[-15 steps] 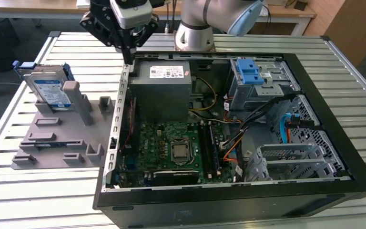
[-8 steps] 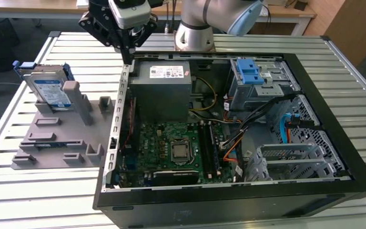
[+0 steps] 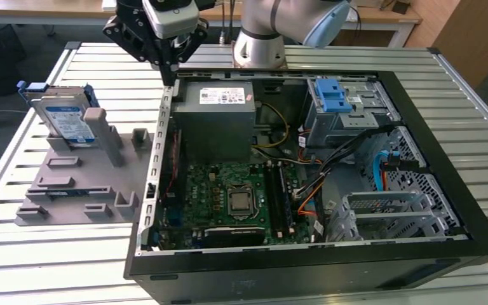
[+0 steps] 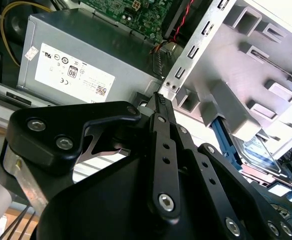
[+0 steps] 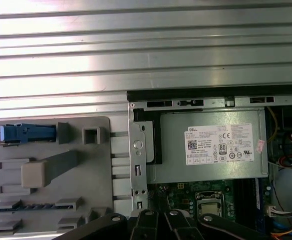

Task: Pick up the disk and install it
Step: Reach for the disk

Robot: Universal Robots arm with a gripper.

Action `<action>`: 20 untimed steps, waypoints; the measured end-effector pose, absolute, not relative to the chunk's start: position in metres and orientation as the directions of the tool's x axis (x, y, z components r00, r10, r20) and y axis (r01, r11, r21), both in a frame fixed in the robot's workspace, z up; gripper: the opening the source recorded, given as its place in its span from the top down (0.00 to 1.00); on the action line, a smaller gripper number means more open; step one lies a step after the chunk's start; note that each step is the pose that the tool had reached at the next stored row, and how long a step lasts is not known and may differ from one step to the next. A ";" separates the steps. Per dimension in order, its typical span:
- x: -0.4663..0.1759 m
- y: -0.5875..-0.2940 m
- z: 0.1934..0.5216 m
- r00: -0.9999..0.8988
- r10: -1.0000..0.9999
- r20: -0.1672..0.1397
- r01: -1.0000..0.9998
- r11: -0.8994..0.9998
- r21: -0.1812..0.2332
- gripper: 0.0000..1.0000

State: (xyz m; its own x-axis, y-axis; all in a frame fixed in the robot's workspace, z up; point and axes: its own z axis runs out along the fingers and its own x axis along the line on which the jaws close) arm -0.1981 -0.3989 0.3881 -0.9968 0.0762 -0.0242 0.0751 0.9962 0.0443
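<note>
The disk (image 3: pixel 64 119) stands on edge in a grey holder (image 3: pixel 83 184) on the table, at the exterior view's left. It is silver with a blue-and-white label and blue rails. In the first wrist view its blue rail (image 5: pixel 27 133) shows edge-on, and in the second wrist view part of the disk (image 4: pixel 258 151) peeks out behind the holder. My black gripper (image 3: pixel 169 77) hangs above the back left corner of the open computer case (image 3: pixel 447 190), to the right of the disk and apart from it. Its fingertips (image 4: pixel 159 98) are shut together with nothing between them.
Inside the case a grey power supply (image 3: pixel 218 108) with a white sticker lies right below the gripper. A metal drive cage (image 3: pixel 342 101) with two blue tabs sits at the back right, amid cables. The motherboard (image 3: pixel 227 197) lies in front. The slatted metal table (image 3: pixel 58 254) surrounds everything.
</note>
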 end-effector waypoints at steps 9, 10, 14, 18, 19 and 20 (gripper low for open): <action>-0.200 -0.399 0.388 -0.997 0.076 -0.024 0.075 0.996 0.044 0.89; -0.200 -0.399 0.388 -0.997 0.076 -0.024 0.075 0.996 0.044 0.89; -0.201 -0.399 0.388 -0.997 0.076 -0.024 0.075 0.996 0.044 0.89; -0.202 -0.399 0.388 -0.997 0.076 -0.024 0.075 0.996 0.044 0.89; -0.202 -0.399 0.388 -0.997 0.076 -0.024 0.075 0.996 0.044 0.89; -0.203 -0.399 0.388 -0.997 0.076 -0.024 0.075 0.996 0.044 0.89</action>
